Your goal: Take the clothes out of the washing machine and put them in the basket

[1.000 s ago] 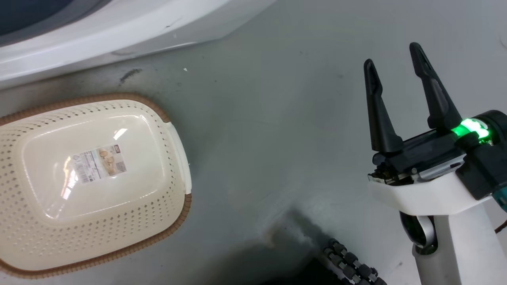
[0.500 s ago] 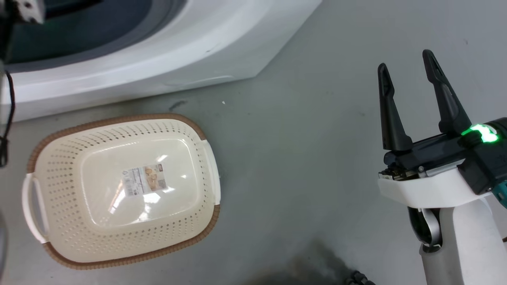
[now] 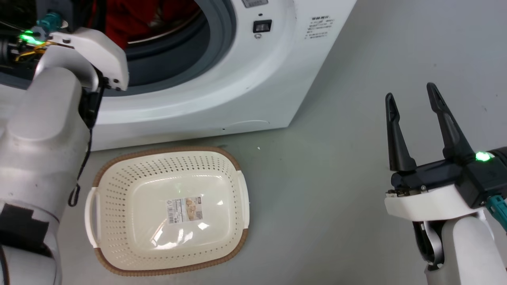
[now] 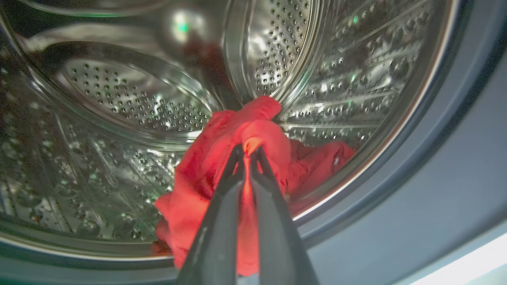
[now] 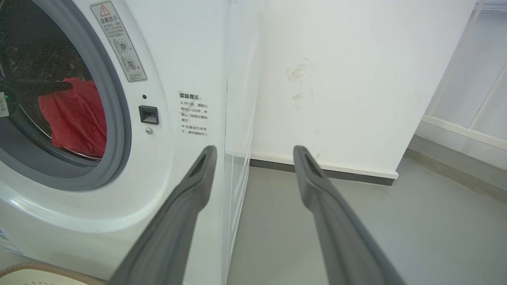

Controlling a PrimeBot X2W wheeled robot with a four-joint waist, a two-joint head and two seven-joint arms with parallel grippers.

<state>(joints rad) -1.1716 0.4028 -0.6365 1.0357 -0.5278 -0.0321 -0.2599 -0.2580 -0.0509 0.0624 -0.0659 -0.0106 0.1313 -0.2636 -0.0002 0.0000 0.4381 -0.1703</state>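
Red clothes [image 4: 206, 174] lie low in the steel drum of the white washing machine [image 3: 222, 75]. My left gripper [image 4: 247, 152] reaches through the porthole and is shut on a raised fold of them. The same red clothes [image 5: 73, 114] show through the grey-gasketed opening in the right wrist view, and as a red patch [image 3: 130, 16] in the head view. The cream basket [image 3: 115, 190] with a brown rim sits on the floor in front of the machine, with nothing in it but a paper label. My right gripper [image 3: 412, 101] hangs open well right of the basket.
Grey floor [image 3: 317, 198] spreads between the basket and my right arm. A white wall [image 5: 348, 79] with a dark skirting stands right of the machine. My pale left forearm [image 3: 43, 130] rises at the left, above the basket's left end.
The head camera has tilted up, so the basket slid down and right in view and the machine's porthole and my left arm came into sight. The right gripper stays open.
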